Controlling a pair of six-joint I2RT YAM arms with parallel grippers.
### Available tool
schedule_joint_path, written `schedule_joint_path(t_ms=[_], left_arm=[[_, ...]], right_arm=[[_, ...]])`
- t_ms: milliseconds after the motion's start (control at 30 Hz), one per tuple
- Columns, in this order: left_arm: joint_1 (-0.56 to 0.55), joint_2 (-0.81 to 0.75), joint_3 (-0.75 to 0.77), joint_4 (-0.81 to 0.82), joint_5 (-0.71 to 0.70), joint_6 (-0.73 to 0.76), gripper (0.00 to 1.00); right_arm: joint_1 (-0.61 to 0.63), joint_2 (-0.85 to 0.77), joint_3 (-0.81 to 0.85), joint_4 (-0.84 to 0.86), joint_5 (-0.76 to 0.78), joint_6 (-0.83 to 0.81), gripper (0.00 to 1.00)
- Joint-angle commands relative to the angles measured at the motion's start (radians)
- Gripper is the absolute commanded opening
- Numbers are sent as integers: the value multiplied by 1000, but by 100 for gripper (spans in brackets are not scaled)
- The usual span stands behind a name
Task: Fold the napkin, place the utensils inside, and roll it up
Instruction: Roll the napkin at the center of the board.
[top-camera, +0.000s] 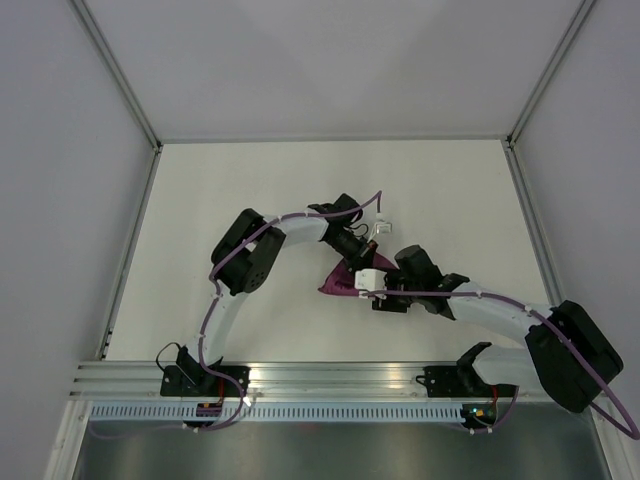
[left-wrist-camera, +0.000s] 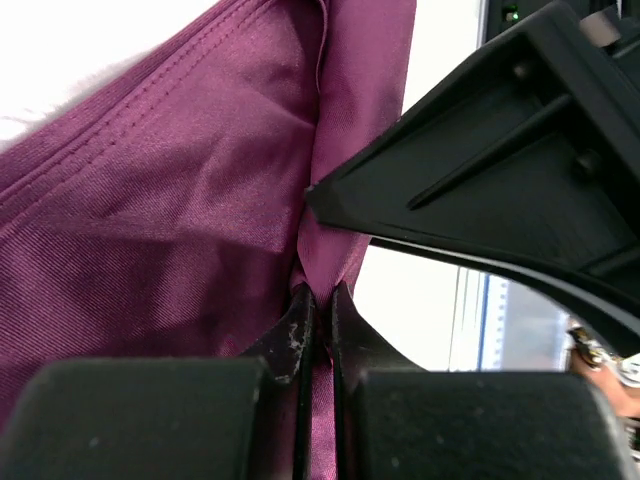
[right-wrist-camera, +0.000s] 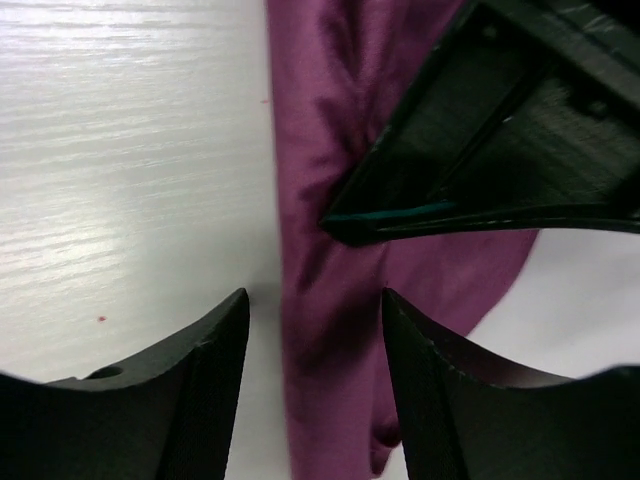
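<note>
**Left end effector pinches napkin, right one open beside it**

Left end effector (left-wrist-camera: 318, 300): closed tight on a gathered fold of the napkin (left-wrist-camera: 170, 200), with cloth pinched between the fingertips. Right end effector (right-wrist-camera: 315, 310): jaws apart, straddling the napkin's long edge, gripping nothing. In the right wrist view the cloth runs from 12 to 6 o'clock, with bare tabletop (right-wrist-camera: 120, 150) at 9 o'clock. From above, the napkin is a small bunched purple wedge near the tabletop's centre. The left end effector is at its 1 o'clock and the right at its 3 o'clock. Utensils: none visible, and I cannot tell if any are inside. Judgement: the cloth is gathered narrow, so folding looks done. No neat roll shows, so rolling is left.
</note>
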Motion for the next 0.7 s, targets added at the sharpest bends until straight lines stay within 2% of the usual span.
schedule_joint_path(t_ms=[0,67,100,167,200,267,367,400,467,667], left_arm=[[-6,95,-38,-122,-165,23,2],[-6,94,-32,-129,-166,26,2],[-4,94,-32,-130,-165,27,2],[-1,95,-30,-135,-163,30,2],[-1,95,-29,-136,-162,32,2],[0,91,-26,-142,-162,35,4],[5,66,-22,-142,-166,36,14],[9,57,-19,-138,-169,35,22],[20,17,-12,-130,-186,27,31],[54,-128,1,-75,-221,-11,43]], right_arm=[[39,35,-21,94,115,-33,59],[56,52,-26,101,130,-42,56],[61,64,-27,103,136,-45,49],[69,79,-27,98,150,-53,44],[70,93,-23,85,150,-56,38],[73,101,-17,51,147,-59,34],[72,119,10,2,127,-56,26],[72,130,29,-35,123,-53,24],[70,147,51,-93,100,-50,22],[41,194,163,-231,5,-45,17]])
